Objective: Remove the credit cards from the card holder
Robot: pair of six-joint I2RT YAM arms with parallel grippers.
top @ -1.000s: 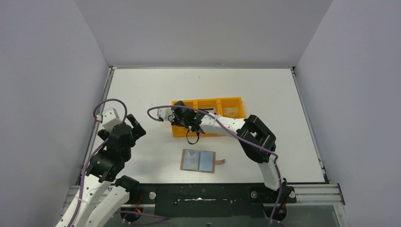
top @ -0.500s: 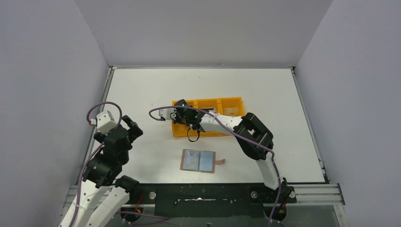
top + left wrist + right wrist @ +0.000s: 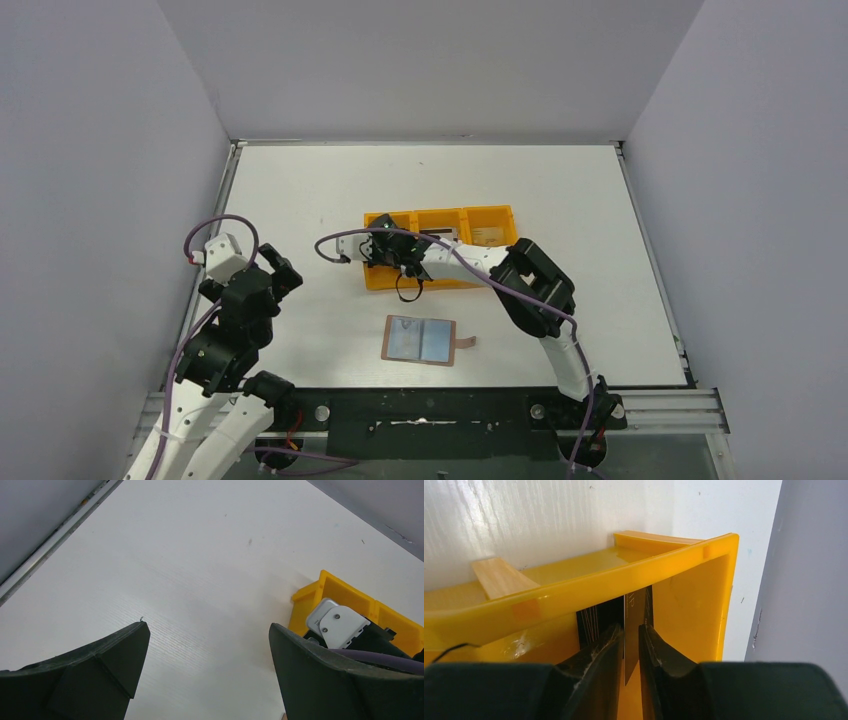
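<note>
White table (image 3: 300, 190), grey walls on three sides, and your tray (image 3: 372, 280) sits mid-table. Your right gripper (image 3: 630, 630) reaches into the tray's left compartment with a dark card (image 3: 634, 610) standing on edge between its fingers, upright so it can slip down past the wall. The jaws lie close on either side of it; whether the pads actually press it, I cannot tell from this angle. A tan card (image 3: 487, 235) already lies in the right compartment. The holder (image 3: 420, 340) lies opened flat near you, grey-blue inside up, well apart from the tray, so its pockets are reachable. Your left gripper (image 3: 207, 640) hangs spread wide over bare table, parked clear of the work.
</note>
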